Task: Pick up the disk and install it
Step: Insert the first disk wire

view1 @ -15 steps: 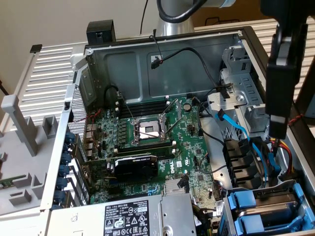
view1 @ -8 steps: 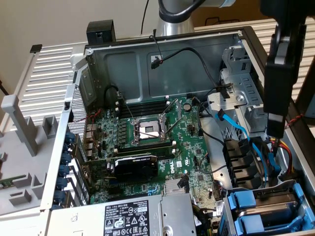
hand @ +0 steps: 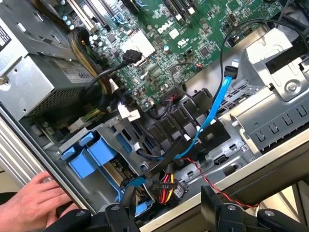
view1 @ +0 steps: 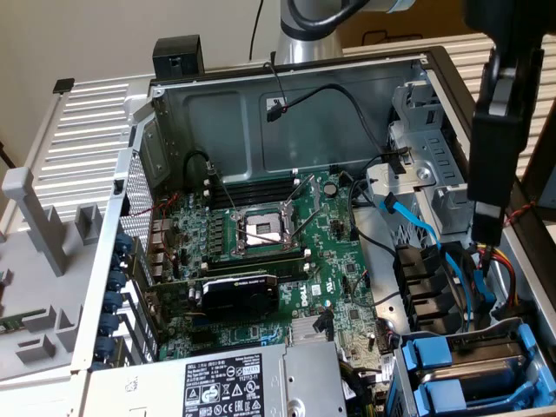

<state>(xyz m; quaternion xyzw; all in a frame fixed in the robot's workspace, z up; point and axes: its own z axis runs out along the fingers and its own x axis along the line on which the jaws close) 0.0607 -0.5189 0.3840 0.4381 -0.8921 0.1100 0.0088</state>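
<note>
The disk sits in the drive cage at the case's corner, on the exterior view's lower right. Its bright blue carrier frame (view1: pixel 432 365) (hand: pixel 89 155) shows there, with grey metal (view1: pixel 486 372) beside it. My gripper (view1: pixel 488 228) (hand: pixel 167 195) hangs above the case over the cables and cage. It is open, and its two dark fingers (hand: pixel 126 205) stand wide apart with nothing between them. A person's hand (hand: pixel 29 200) rests on the case edge beside the blue carrier.
The open case holds a green motherboard (view1: pixel 287 252) and a silver power-supply box (view1: pixel 226 382) (hand: pixel 34 72). A blue data cable (hand: pixel 212 106) and red, yellow and black wires (hand: pixel 166 186) cross the space under the gripper. An empty metal bay (hand: pixel 275 96) stands beside them.
</note>
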